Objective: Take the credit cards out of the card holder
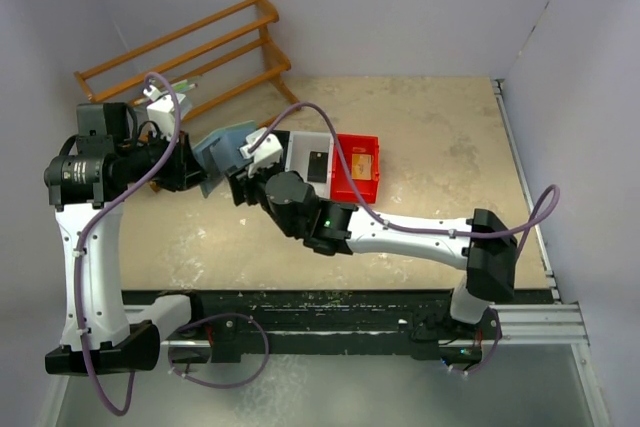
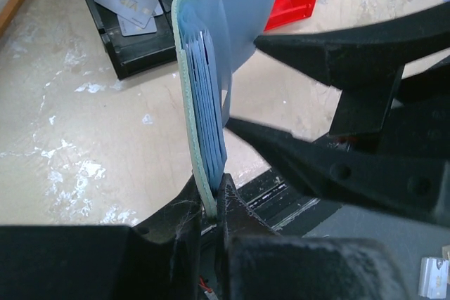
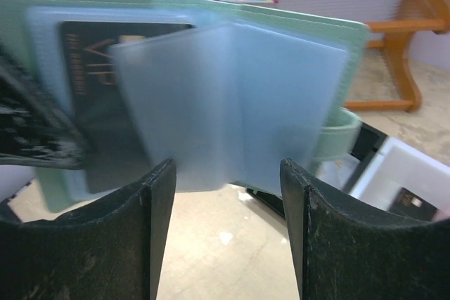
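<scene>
Tabletop, wooden rack, red bin, card holder

1. The card holder is blurred in the right wrist view, its left end cut off.
2. A black card inside sits behind cloudy sleeves, its small print unreadable.
3. The card holder's lower edge is buried in the left gripper.
4. Silvery cards run past the left wrist view's top edge.
5. From above, the arms cover only the ends of the card holder.
</scene>
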Controlling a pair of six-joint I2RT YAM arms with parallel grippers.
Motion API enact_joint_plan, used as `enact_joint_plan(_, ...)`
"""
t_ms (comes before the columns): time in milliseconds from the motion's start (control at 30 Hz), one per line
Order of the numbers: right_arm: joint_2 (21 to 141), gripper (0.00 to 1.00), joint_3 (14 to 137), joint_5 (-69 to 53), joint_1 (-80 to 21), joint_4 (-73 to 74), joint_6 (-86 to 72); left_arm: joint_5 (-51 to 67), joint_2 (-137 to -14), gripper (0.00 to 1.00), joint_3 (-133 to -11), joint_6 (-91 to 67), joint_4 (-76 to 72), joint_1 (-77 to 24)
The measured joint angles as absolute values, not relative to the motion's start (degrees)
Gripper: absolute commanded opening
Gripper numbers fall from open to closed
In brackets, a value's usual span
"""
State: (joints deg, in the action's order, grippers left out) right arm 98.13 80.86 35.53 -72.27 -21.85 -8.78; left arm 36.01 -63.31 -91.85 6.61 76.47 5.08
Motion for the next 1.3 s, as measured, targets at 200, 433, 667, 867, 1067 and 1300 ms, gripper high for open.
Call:
enact_joint_plan(200,92.3,0.62,76.8,36.8,-68.8,-19.0,-9.0,36.9,-63.3,0.0,-91.9,6.9,77.8,5.1)
enact_joint_plan(433,84.4,0.65,73.7,39.2,-64.7,-16.2,-9.7,37.1,-63.4,0.0,-91.9,7.1,77.9,5.1)
enact_joint_plan(667,83.4,0.68,70.8,39.5,-71.2,-21.2,-5.7,36.9,-64.2,0.0,-91.9,7.0,77.7,5.1)
enact_joint_plan(867,89.9,0.66,72.1,39.0,-77.6,-26.8,-1.1,35.4,-64.2,0.0,-91.9,7.0,77.7,5.1)
enact_joint_plan(1067,96.1,0.66,76.9,38.0,-77.8,-27.0,0.5,34.7,-64.2,0.0,-91.9,7.0,77.6,5.1)
enact_joint_plan(1300,99.5,0.63,81.1,37.5,-77.8,-27.0,1.8,34.4,-64.2,0.0,-91.9,7.1,77.6,5.1)
